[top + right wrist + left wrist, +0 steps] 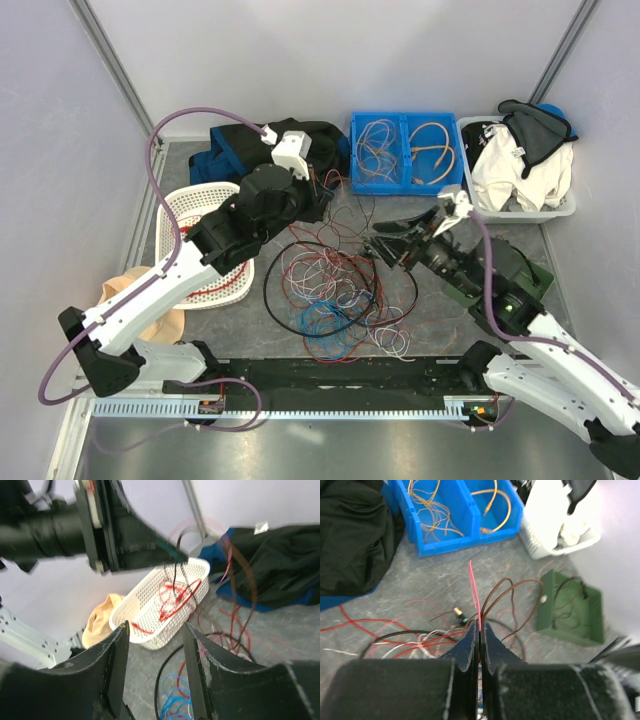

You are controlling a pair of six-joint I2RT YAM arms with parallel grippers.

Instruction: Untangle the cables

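Roughly at the middle of the table [238,322] lie the cables [335,290], a loose heap of red, white, black and blue strands. A big black loop runs round the heap's left side, and the blue ones are bunched toward the near edge.

The left gripper [480,628] hangs over the far side of the heap with its jaws pressed together on a red wire [474,587], which stands up stiffly from the pinch. Brown wires [512,592] arch up just beside it. They seem to rise from the same pinch, though the wrist view is too blurred there to be sure.

The right gripper [156,637] is on the right side of the heap, pointing toward the left one. Its jaws stand wide apart, with a white basket [165,607] showing through the gap (red strands lie inside the basket). Blue strands rest on the table just below its fingers.

Behind the heap sits a blue bin [405,150] with two compartments, pale thin wires in the left one and orange ones in the right. A dark garment [240,145] is piled to the left of the bin, and a white tub [520,205] stuffed with cloth stands to its right. A green tray [520,275] lies under the right arm, and a tan cloth [125,290] lies by the basket at the table's left edge.
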